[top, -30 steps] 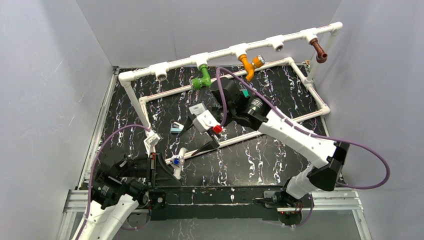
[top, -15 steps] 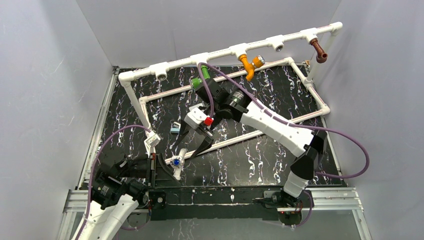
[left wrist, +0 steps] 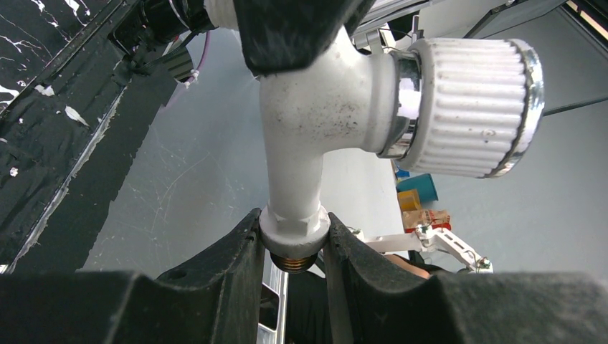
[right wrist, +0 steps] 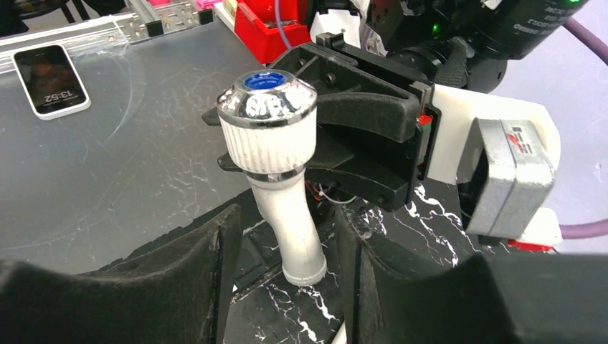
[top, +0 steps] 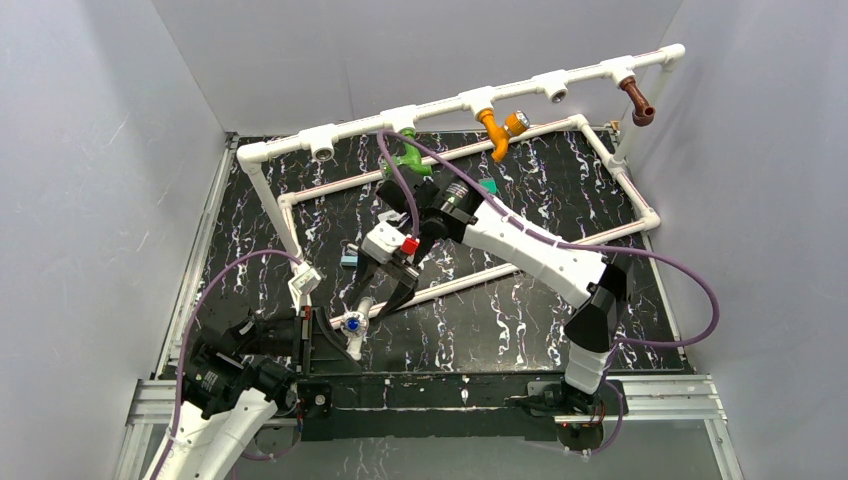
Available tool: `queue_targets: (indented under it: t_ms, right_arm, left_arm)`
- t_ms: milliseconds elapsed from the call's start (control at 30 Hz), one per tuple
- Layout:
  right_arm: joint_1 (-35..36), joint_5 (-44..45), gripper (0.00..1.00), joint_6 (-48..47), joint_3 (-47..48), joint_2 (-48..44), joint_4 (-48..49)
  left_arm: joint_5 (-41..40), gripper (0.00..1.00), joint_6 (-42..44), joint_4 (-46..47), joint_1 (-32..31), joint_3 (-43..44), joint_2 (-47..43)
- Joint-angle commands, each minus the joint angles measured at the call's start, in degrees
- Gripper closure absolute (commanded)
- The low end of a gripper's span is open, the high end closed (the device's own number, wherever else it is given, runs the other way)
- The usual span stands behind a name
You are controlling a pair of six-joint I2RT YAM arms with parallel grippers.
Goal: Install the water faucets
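Right gripper (top: 378, 298) swung nearer, jaws wide astride the white faucet (top: 356, 322); left gripper (left wrist: 292, 266) jaws clamped its stem; pipe frame (top: 440, 106) far behind.

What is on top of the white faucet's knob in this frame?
A small round blue cap sits centred on the knob of the white faucet; nothing else rests there. From the right wrist, its threaded end is hidden behind the knob, in the left end effector.

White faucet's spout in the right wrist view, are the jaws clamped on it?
No, the white faucet stands between the open right jaws, with gaps on either side.
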Motion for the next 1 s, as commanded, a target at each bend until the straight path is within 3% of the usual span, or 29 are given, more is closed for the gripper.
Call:
queue_targets:
  t_ms: [0,267,367,467,633,833,967]
  right_arm:
    - [1.0,-2.3,0.44,-4.0,3.2,1.1,-4.9]
    - [1.7,-2.3,0.59,-6.4,4.2,2.3,-7.8]
    - [1.8,-2.1,0.74,-6.7,4.1,2.4,-8.2]
    - [1.9,-2.0,0.99,-7.5,3.9,2.3,-8.9]
    - [1.9,-2.2,0.99,-7.7,2.8,1.7,-9.1]
    - [1.9,-2.3,0.99,-5.9,-2.4,-2.3,-6.6]
    - [1.9,0.0,0.99,7.3,-11.5,-9.1,7.5]
  left_arm:
    - [1.8,1.00,0.9,0.4,-0.3,2.1,0.3]
    - [1.7,1.00,1.0,0.4,-0.3,2.3,0.6]
    - [1.7,1.00,1.0,0.4,-0.3,2.6,0.5]
    - [1.7,1.00,1.1,0.4,-0.3,3.0,0.6]
    - [1.3,0.99,1.9,0.3,-0.3,3.8,1.2]
    - [-1.1,0.60,6.3,-3.8,-0.3,5.7,2.1]
    - [-3.7,0.42,10.5,-7.8,-0.3,7.2,3.0]
